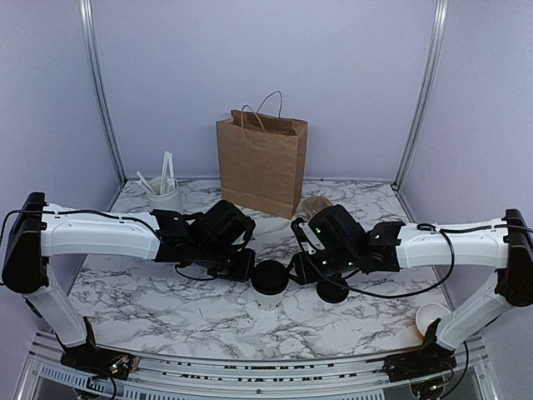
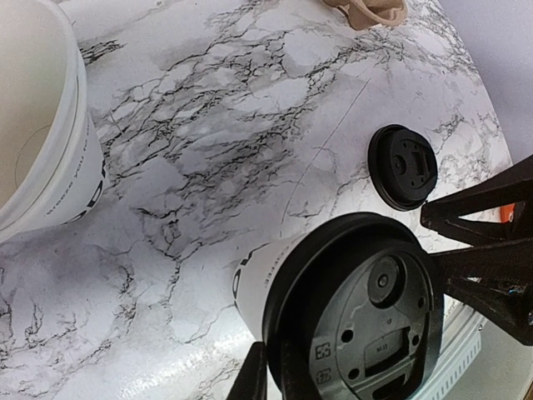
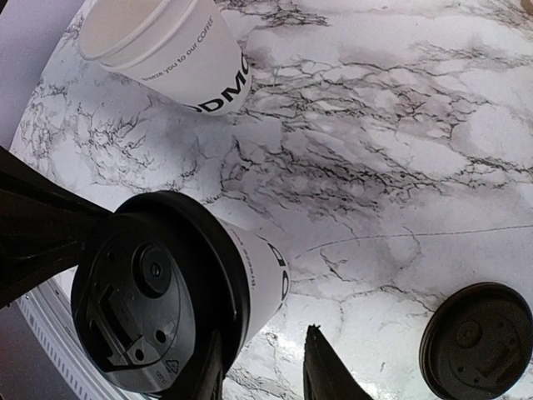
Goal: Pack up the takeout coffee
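Note:
The takeout coffee (image 1: 268, 283), a small white cup with black lettering and a black lid, stands upright mid-table between my two grippers. It fills the lower right of the left wrist view (image 2: 350, 317) and the lower left of the right wrist view (image 3: 166, 292). My left gripper (image 1: 243, 268) sits at the cup's left side; its fingers (image 2: 252, 375) show close together at the lid's edge, holding nothing. My right gripper (image 1: 301, 268) is at the cup's right side, open and empty (image 3: 266, 371), its left finger (image 3: 204, 371) against the lid rim.
A brown paper bag (image 1: 261, 162) stands open at the back. A loose black lid (image 1: 332, 290) lies right of the coffee. A lidless white cup (image 3: 166, 50) stands under my left arm. A cup of stirrers (image 1: 164, 196) is back left, and another cup (image 1: 431, 317) front right.

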Available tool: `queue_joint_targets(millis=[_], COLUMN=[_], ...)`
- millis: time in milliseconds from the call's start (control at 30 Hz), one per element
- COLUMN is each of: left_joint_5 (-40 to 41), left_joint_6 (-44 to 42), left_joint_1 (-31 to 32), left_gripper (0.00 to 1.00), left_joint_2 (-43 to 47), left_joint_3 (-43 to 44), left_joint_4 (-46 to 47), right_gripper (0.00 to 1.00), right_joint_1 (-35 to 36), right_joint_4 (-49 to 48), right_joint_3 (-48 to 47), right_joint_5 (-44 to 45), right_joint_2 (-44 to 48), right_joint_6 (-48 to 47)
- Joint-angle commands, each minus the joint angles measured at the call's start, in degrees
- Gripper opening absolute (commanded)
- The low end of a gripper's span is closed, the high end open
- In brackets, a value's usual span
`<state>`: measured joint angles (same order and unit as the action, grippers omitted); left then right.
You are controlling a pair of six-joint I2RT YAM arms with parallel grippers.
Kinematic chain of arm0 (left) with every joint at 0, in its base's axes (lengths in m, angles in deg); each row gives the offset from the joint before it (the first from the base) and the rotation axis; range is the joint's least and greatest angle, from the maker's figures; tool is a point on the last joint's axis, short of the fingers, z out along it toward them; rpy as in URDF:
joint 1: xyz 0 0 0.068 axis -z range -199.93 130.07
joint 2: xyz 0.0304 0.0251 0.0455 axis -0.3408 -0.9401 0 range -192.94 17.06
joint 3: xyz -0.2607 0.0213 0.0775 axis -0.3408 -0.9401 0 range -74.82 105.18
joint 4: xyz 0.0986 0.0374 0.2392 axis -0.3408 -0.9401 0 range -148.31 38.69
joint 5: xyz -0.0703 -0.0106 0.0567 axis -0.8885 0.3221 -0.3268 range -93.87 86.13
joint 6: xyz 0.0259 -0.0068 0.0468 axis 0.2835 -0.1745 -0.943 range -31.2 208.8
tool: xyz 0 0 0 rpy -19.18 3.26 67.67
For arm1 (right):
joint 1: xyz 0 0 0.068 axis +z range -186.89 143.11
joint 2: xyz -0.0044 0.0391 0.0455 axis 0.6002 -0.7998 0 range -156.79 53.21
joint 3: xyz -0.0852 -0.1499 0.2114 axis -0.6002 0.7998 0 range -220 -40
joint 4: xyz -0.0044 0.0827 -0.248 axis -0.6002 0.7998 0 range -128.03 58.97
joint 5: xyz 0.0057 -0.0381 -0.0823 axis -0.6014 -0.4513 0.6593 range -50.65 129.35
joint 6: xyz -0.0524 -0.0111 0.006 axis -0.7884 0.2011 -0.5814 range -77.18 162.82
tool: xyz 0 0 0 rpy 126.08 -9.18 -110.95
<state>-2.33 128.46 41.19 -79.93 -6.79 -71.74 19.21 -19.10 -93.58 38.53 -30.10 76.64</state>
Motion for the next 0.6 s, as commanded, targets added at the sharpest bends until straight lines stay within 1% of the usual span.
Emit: queue_joint_targets(millis=[0, 233, 567], left_joint_5=[-4.8, -4.8, -0.8], left_joint_6=[-1.1, -1.5, -4.4], left_joint_1=[1.2, 1.2, 0.9], left_gripper=[0.07, 0.08, 0.11], left_joint_2=[-8.8, -7.5, -5.8], left_joint_3=[-5.5, -4.5, 2.9], left_joint_4=[-8.3, -8.3, -12.3], right_gripper=[0.32, 0.31, 0.32], right_joint_1=[2.1, 2.2, 2.3], right_joint_4=[4.5, 5.6, 8.9], right_joint_3=[0.8, -0.1, -5.2], right_joint_5=[-2.2, -2.2, 0.5], right_joint_2=[-4.5, -4.7, -2.7], right_joint_6=[-1.2, -0.8, -0.5])
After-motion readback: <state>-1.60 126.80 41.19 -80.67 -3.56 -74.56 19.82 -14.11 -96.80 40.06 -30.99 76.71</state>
